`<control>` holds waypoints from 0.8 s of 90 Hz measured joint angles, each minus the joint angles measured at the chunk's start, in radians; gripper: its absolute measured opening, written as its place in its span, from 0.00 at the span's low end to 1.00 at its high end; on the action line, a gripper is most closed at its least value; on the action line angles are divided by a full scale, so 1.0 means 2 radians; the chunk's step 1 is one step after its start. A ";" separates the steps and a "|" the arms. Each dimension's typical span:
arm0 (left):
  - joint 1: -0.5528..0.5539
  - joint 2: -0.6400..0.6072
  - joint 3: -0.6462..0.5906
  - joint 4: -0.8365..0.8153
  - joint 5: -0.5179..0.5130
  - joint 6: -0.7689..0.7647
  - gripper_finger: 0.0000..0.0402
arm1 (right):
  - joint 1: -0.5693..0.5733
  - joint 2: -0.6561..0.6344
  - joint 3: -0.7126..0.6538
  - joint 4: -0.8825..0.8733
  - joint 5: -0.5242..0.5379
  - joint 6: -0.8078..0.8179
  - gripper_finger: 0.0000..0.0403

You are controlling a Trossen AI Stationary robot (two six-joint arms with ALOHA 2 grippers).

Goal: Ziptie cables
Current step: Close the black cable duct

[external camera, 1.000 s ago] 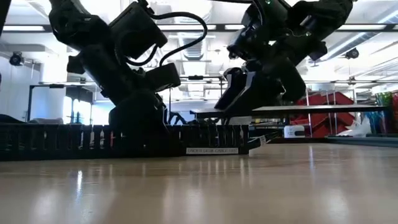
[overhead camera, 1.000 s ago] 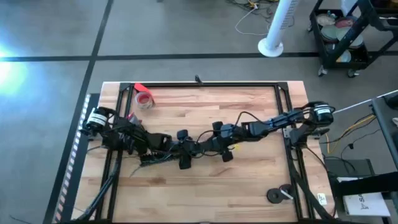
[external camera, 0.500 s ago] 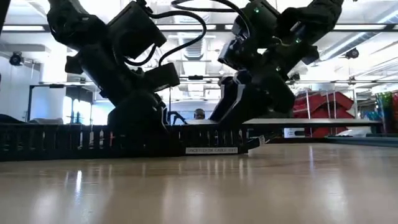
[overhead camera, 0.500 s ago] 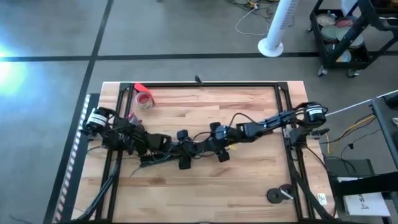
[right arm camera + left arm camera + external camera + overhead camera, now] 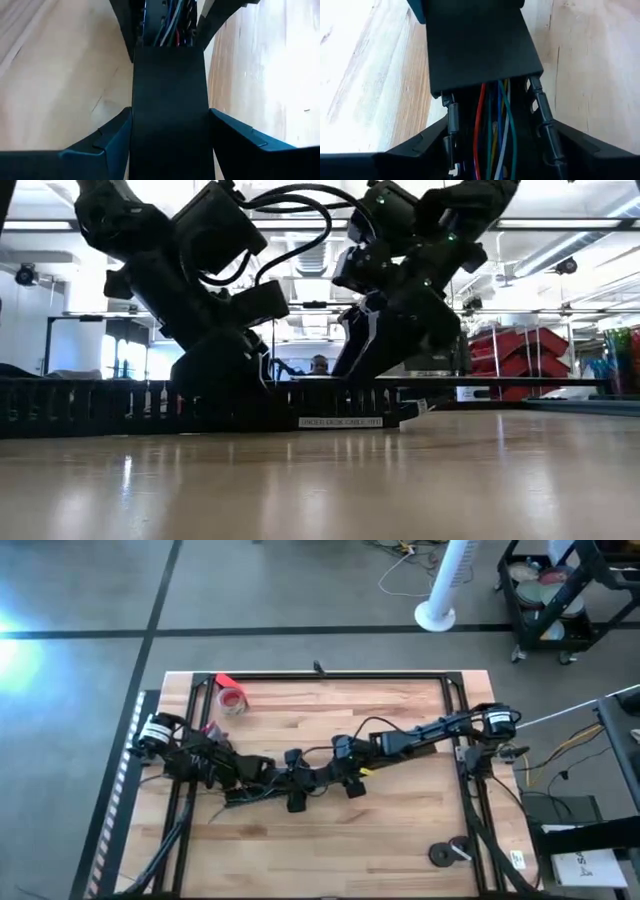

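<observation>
Both grippers' grip can't tell; only wrist cams show cables (image 5: 492, 135) under black strip (image 5: 169, 110).

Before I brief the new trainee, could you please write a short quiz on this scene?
1. True or false: in the high view, the red tape roll lies on the left arm's side of the table.
2. In the left wrist view, the cables run: A) out from under a flat black cover; B) across bare wood; C) through the tape roll.
3. Fill in: the left gripper and right gripper meet near the table's ____.
Key: 1 true; 2 A; 3 middle.
</observation>
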 joint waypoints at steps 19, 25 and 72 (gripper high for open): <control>0.000 0.000 0.000 0.002 -0.002 -0.013 0.62 | 0.000 0.001 0.005 -0.013 -0.006 0.015 0.53; 0.000 0.000 0.000 0.003 -0.002 -0.015 0.61 | -0.001 0.002 0.008 -0.018 -0.007 0.018 0.53; 0.000 -0.001 0.000 0.005 -0.005 -0.025 0.65 | -0.002 0.022 0.029 -0.042 -0.028 0.029 0.56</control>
